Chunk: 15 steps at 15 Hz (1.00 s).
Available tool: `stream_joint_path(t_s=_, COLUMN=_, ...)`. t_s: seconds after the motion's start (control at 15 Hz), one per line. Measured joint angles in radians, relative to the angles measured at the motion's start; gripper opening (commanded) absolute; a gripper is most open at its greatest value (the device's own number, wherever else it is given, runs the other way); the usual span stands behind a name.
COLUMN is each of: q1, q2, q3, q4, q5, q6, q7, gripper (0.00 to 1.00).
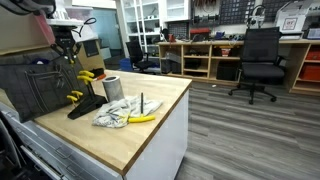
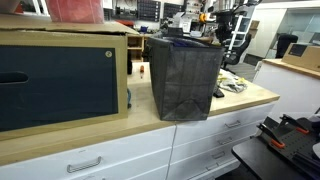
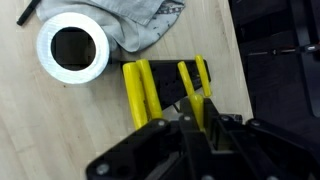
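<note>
My gripper hangs over a black rack that holds yellow-handled tools. Its fingers are closed round the end of one yellow handle. In an exterior view the gripper is above the rack at the far left of the wooden counter. A roll of tape stands next to the rack and shows in an exterior view too. A grey cloth lies beyond the roll.
A yellow item lies on the cloth. A dark mesh bin and a cardboard box stand on the counter behind the arm. An office chair and shelves stand across the floor.
</note>
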<state>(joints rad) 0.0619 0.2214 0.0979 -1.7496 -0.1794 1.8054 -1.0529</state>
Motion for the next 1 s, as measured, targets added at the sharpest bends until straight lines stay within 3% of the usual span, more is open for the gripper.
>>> stream_joint_path(t_s=0.2, q1=-0.001, q2=0.002, q3=0.000, q4=0.000, q5=0.000, q6=0.000, q7=0.000, gripper=0.15)
stream_joint_path(t_s=0.27, q1=-0.001, q2=0.002, q3=0.000, q4=0.000, q5=0.000, q6=0.000, q7=0.000, gripper=0.04)
stream_joint_path(t_s=1.0, q1=-0.003, q2=0.008, q3=0.000, q4=-0.001, q5=0.003, q6=0.009, q7=0.003, gripper=0.04)
